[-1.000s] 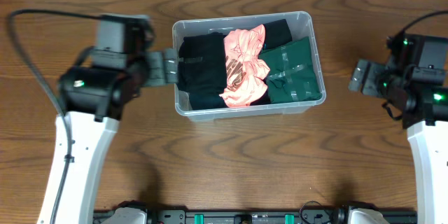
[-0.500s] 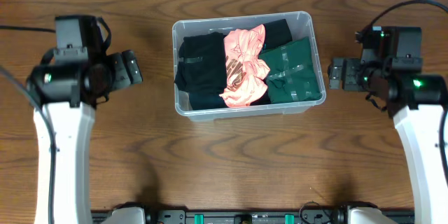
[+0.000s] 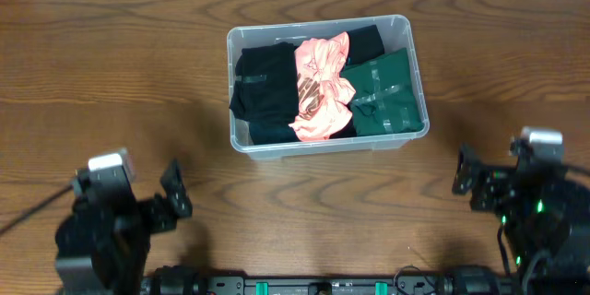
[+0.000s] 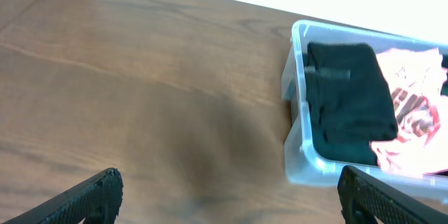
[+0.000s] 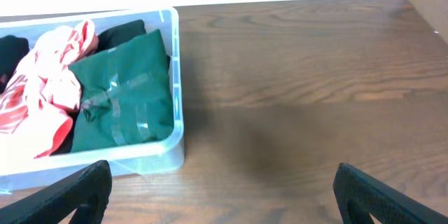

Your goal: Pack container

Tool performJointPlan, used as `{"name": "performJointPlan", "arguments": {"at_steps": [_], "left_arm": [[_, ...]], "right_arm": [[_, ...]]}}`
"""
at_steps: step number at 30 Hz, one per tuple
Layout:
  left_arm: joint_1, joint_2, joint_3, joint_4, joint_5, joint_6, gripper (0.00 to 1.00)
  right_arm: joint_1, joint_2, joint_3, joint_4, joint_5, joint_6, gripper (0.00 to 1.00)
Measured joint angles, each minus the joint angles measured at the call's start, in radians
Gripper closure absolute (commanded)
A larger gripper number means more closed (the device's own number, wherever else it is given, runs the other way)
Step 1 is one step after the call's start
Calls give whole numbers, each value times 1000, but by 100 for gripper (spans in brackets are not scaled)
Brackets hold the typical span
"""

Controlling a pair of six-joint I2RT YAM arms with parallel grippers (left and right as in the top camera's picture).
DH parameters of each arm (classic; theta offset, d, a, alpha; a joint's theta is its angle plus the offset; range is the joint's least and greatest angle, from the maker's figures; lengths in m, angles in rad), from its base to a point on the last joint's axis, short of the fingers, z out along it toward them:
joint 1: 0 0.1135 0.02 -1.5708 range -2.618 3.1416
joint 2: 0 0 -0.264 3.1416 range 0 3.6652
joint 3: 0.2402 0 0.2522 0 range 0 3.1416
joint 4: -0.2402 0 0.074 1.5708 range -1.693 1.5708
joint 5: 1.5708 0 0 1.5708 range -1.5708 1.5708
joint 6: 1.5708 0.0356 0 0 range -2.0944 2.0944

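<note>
A clear rectangular plastic container (image 3: 323,147) is seen on a brown wood-grain table (image 3: 277,212). Inside are seen a plain black folded cloth (image 3: 263,92), a crumpled salmon-pink cloth (image 3: 321,83) printed with white and darker marks, and a dark green folded cloth (image 3: 392,101) under glossy film.

Brown wooden table (image 3: 120,74), 1 clear container (image 3: 401,24) directly on it

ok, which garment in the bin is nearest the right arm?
The dark green one, at the container's right end; pink one sits mid-bin, black one far left.
</note>
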State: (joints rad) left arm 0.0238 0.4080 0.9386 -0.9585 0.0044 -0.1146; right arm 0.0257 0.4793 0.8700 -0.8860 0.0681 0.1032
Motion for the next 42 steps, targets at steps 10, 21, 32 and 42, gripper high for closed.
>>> {"name": "performJointPlan", "arguments": {"at_steps": [10,21,32,42], "left_arm": [[0,-122,-17,-232,9,0,2],[0,-123,-17,-238,12,0,2],[0,-123,-18,-239,12,0,2],[0,-123,-18,-239,15,0,2]], "right_arm": [[0,-81,-26,-251,11,1,1],[0,-82,-29,-292,11,3,1],[0,-396,-303,87,-9,-27,1],[0,-463,-739,748,-53,-111,1]]}}
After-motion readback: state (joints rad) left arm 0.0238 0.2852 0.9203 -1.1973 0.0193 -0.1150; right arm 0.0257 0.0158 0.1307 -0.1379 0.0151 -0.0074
